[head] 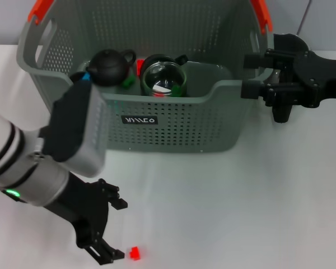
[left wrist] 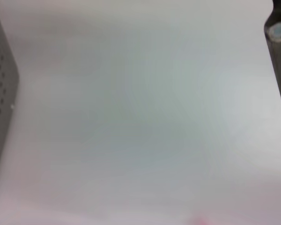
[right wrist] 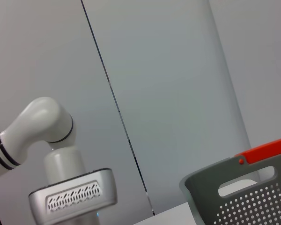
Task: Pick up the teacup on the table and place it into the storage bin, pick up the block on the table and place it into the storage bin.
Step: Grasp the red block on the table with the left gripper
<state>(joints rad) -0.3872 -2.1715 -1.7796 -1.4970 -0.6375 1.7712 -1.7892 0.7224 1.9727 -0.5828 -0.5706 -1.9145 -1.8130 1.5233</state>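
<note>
Inside the bin (head: 173, 120), at the far side of the table (head: 241, 207), sit a black teapot (head: 109, 66) and, just beside it, a clear glass cup (head: 164, 79) with a dark rim; green and red show through the glass, and a bit of red and green shows between the two. What lies under them I cannot tell. The bin is grey-green plastic with perforated walls, cut-out grips and orange-red handle ends. On its near wall is a small black label (head: 139, 120) with white lettering that cannot be read.

Near the table's front edge lies the block (head: 135, 253), small and red, well apart from the bin. The left gripper (head: 113, 230) is low over the table just beside the block, its fingers spread and holding nothing; the block lies just outside the nearer fingertip. The right gripper (head: 252, 75) hovers at the bin's right end, beside the rim, fingers apart and empty.
</note>
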